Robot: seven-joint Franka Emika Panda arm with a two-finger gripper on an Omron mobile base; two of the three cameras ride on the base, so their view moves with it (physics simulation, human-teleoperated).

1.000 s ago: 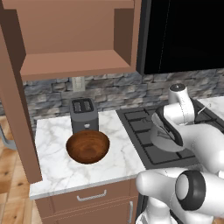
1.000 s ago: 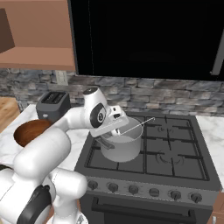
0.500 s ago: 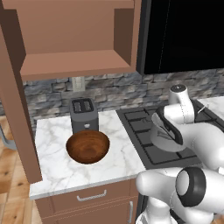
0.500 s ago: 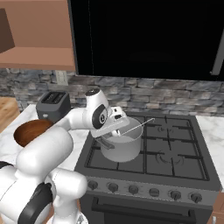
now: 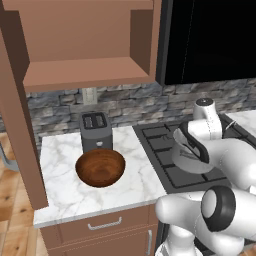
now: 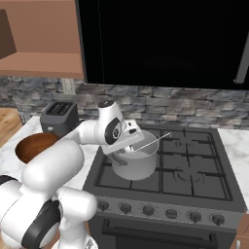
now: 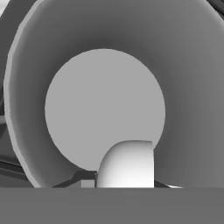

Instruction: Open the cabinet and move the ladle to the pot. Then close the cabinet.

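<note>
The cabinet (image 5: 90, 75) stands open, its door (image 5: 19, 115) swung out to the left and its shelf bare. On the stove's front left burner sits the silver pot (image 6: 138, 164), partly hidden behind my arm in the left base view (image 5: 189, 159). My gripper (image 6: 132, 142) hangs over the pot's rim, shut on the ladle (image 6: 156, 139), whose thin handle slants up to the right. In the hand view my gripper's rounded finger (image 7: 127, 164) hangs just above the pot's grey inside (image 7: 105, 105).
A dark wooden bowl (image 5: 100, 167) and a toaster (image 5: 95, 130) stand on the marble counter (image 5: 60, 190) left of the stove (image 6: 189, 170). A black appliance (image 6: 160, 44) hangs above the stove. A drawer (image 5: 105, 225) sits under the counter.
</note>
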